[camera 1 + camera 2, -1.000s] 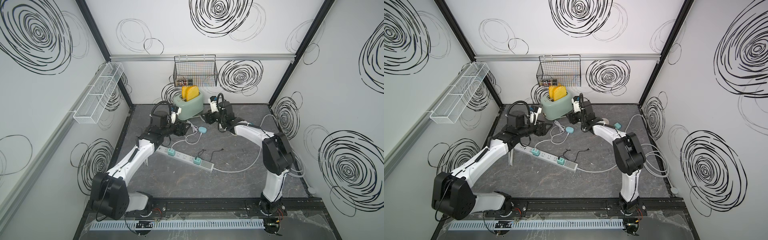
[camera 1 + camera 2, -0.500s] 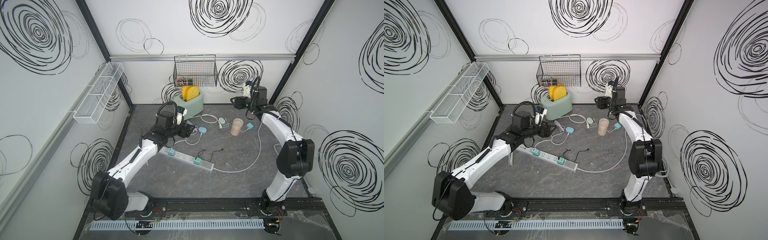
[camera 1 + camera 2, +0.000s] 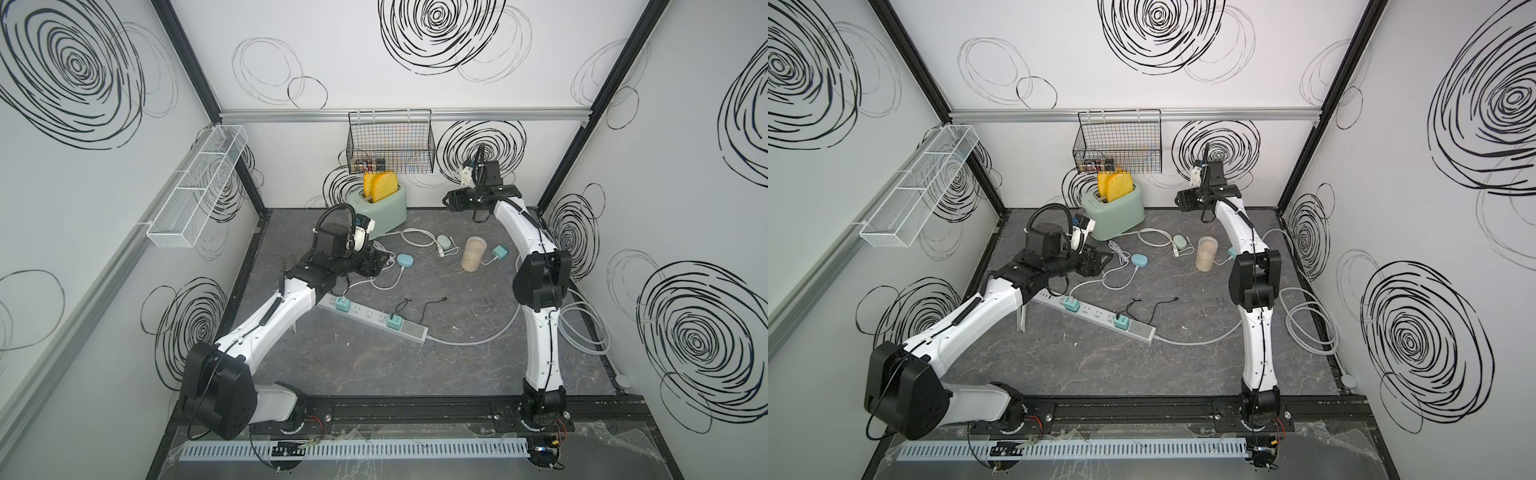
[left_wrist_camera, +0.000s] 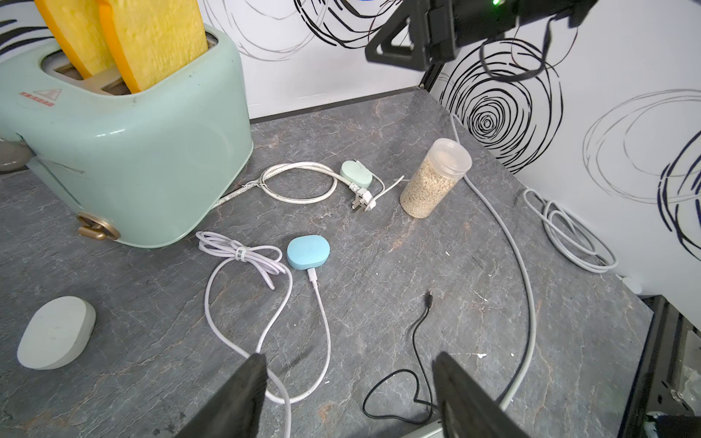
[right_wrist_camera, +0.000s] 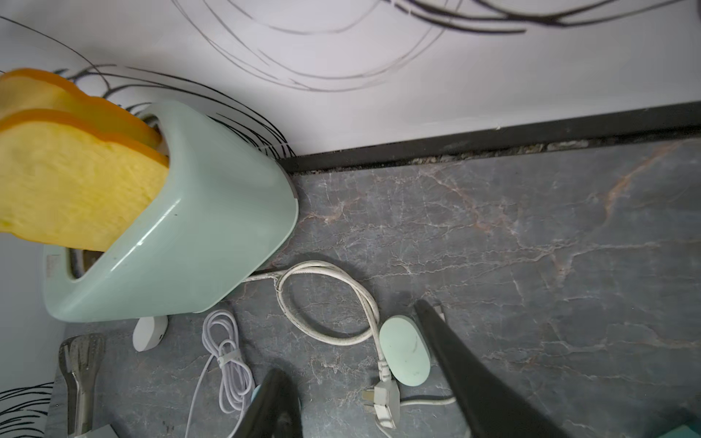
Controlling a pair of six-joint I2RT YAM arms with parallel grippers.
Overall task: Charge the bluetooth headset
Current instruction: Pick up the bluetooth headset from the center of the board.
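Looking down in both top views, the blue earbud case lies on the grey marbled table, just ahead of the left gripper, which hovers low with its jaws parted and nothing between them. Nearby, a white power strip lies slantwise with two teal adapters plugged in, one nearer the left arm and another farther along. The right gripper hangs high near the back wall, well apart from the case and off to one side of the mint toaster (two yellow bread slices stand in its slots). From the left wrist, the dark fingers spread wide and empty. Beyond them sits the blue case, with a white charging cable plugged into its near edge. A loose black cable trails beside it, and a pale green case and a jar of grain stand farther off. From the right wrist, that gripper's fingers also stand apart, holding nothing, above the pale green case and the toaster's white power cord.
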